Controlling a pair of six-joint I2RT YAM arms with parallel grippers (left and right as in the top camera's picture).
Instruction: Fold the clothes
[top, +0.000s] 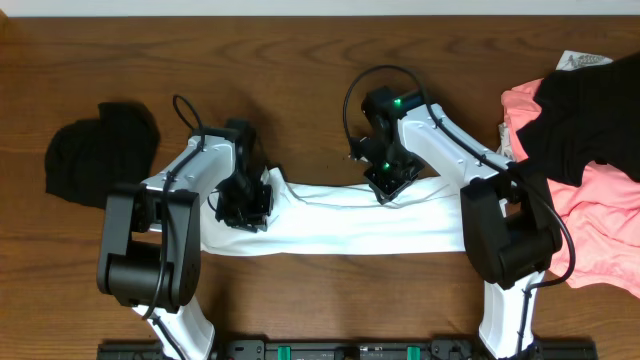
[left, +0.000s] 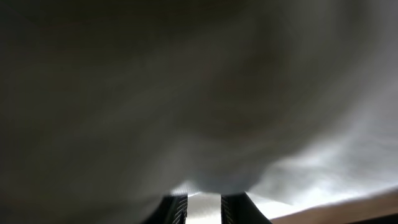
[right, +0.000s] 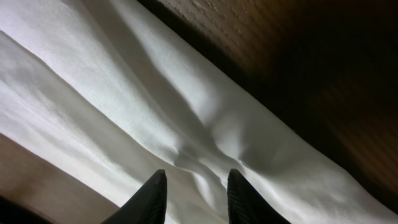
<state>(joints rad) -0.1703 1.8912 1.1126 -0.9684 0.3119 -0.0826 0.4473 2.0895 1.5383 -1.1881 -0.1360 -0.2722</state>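
White T-shirt (top: 340, 225), a half-folded band, sits beneath the part-open right gripper (right: 196, 175) and left gripper (left: 204, 200); the pink-and-black pile (top: 600, 220) right of it waits.

Robot lab bench, not a home: left arm (top: 150, 245) and right arm (top: 510, 235) stand by a black rail (top: 350, 351) at the front edge of a wood-grain table (top: 300, 50), cables looping off them. The only goods are laundry as test items: a white T-shirt (top: 340, 225), a black garment (top: 100, 150) and a coral-pink and black pile (top: 600, 190).
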